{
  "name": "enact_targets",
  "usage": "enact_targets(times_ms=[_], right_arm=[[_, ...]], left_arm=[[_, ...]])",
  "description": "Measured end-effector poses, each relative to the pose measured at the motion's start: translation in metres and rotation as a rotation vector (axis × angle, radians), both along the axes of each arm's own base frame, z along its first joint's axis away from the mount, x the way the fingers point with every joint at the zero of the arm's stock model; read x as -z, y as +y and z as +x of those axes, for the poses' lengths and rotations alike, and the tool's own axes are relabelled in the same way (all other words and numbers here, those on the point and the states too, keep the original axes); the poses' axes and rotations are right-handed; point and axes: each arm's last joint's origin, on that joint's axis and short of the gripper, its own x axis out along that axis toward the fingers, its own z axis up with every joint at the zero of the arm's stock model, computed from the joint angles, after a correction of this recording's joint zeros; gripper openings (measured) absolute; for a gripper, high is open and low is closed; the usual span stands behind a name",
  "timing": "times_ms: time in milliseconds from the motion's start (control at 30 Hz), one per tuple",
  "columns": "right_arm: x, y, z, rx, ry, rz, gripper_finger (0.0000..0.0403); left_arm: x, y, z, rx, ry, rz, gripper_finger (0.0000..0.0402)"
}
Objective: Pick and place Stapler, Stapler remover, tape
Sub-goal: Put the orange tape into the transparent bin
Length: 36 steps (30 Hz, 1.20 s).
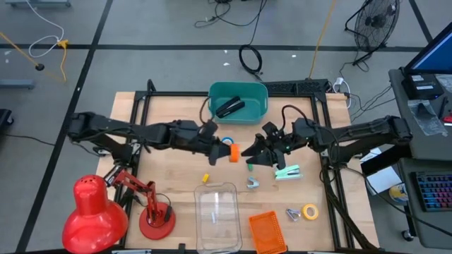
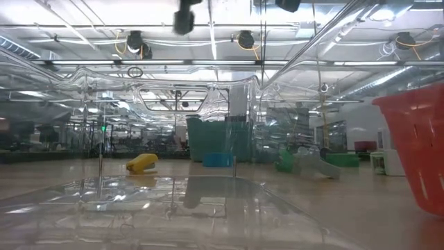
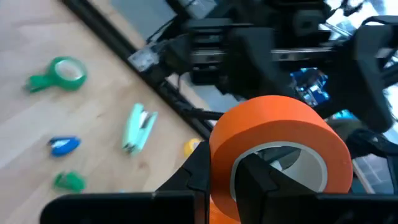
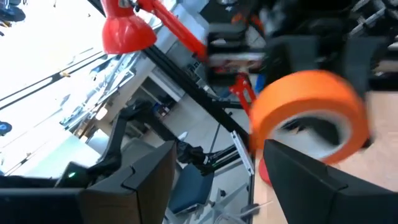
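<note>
My left gripper (image 1: 224,149) is over the table's middle, shut on an orange tape roll (image 1: 234,152) with a pale core. My right gripper (image 1: 251,153) is open just right of that roll, which shows ahead of its fingers (image 4: 311,115); I cannot tell whether they touch it. A black stapler (image 1: 229,107) lies in the teal bin (image 1: 260,99). A mint stapler (image 1: 287,171) and a yellow tape roll (image 1: 309,211) lie on the table. The left wrist view also shows a green tape roll (image 3: 65,73), a blue piece (image 3: 64,145) and a green piece (image 3: 69,181). My left gripper pinches the orange roll's wall (image 3: 224,168), one finger inside the hollow core (image 3: 255,180) and one finger on the outer face (image 3: 199,174). The fingers reach in roughly level from the table's left. The roll is lifted clear of the table, held on edge.
A clear plastic container (image 1: 216,208) and an orange basket (image 1: 267,231) stand at the near edge. A red desk lamp (image 1: 92,208) is at the near left. Small bits lie about: a yellow one (image 1: 205,178), a silvery one (image 1: 292,213).
</note>
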Motion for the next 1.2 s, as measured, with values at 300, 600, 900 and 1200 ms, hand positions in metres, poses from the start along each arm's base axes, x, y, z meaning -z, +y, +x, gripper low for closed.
enact_targets(times_ms=[300, 600, 900, 1200], right_arm=[[-0.001, -0.001, 0.000, 0.004, -0.007, 0.000, 0.0238], [0.000, -0.001, 0.000, -0.008, 0.008, 0.022, 0.0207], [0.001, -0.003, 0.001, -0.002, 0.012, 0.013, 0.0068], [0.000, -0.002, 0.000, -0.018, 0.008, 0.010, 0.0029]], left_arm=[[-0.016, 0.000, 0.028, 0.030, 0.064, 0.068, 0.0038], [-0.016, 0.006, 0.028, 0.031, 0.082, 0.048, 0.0038], [-0.018, 0.003, 0.028, 0.062, 0.063, 0.020, 0.0039], [-0.025, 0.002, 0.024, 0.132, 0.029, 0.031, 0.0080]])
